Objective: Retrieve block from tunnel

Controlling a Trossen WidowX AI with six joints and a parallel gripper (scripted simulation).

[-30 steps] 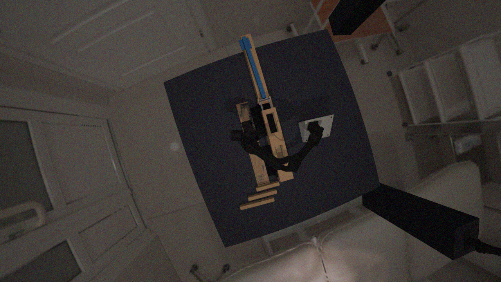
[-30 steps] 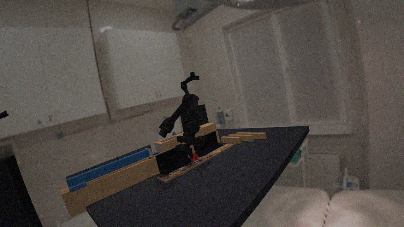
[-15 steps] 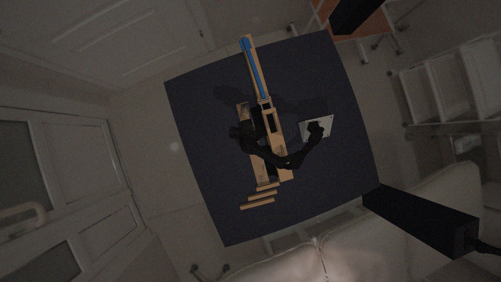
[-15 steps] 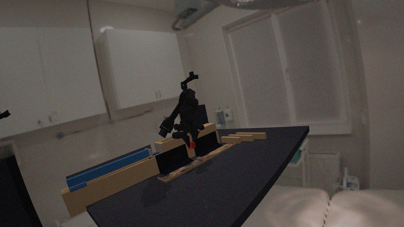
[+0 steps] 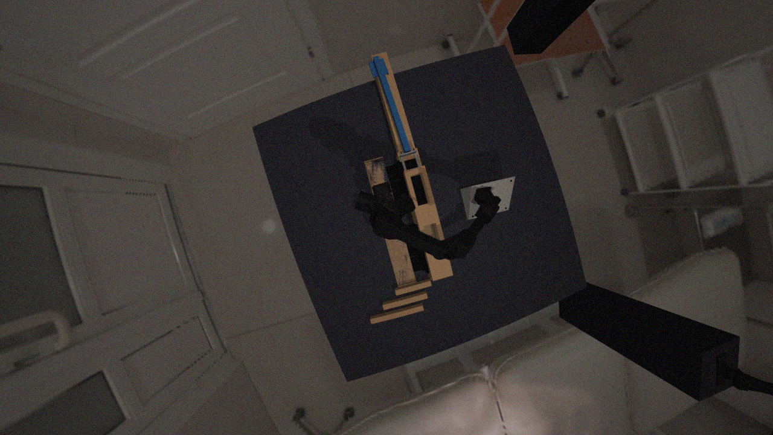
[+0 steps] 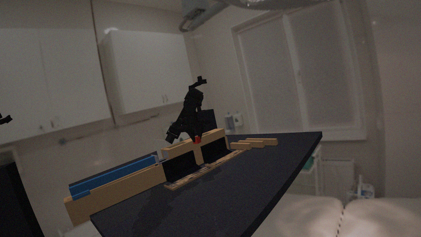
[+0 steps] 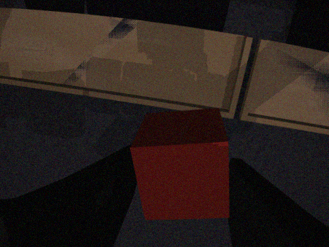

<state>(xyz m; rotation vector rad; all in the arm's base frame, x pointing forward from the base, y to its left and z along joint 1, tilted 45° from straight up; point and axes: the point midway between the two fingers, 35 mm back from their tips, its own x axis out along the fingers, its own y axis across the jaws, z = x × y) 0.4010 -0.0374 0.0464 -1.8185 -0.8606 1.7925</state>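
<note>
Treatment or clinic room, apparently: white wall cabinets [image 6: 147, 70] hanging above; two dispensers [image 6: 233, 121] lining the wall beside a blind-covered window [image 6: 282, 76]; a padded pale couch [image 6: 317, 215] [image 5: 546, 378] standing beyond the desk [image 6: 206, 194] [image 5: 464, 119]; a white trolley frame [image 6: 317, 176] standing behind.

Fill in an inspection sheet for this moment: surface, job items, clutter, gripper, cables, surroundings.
Surface: dark flat tabletop.
Job items: small red cube raised outside the tan wooden tunnel structure; long blue bar at one end.
Clutter: three tan wooden sticks, loose.
Gripper: black, shut on the cube.
Cables: nothing seen for certain on the tabletop.
Surroundings: dim room, white wall cabinets, large window.
</note>
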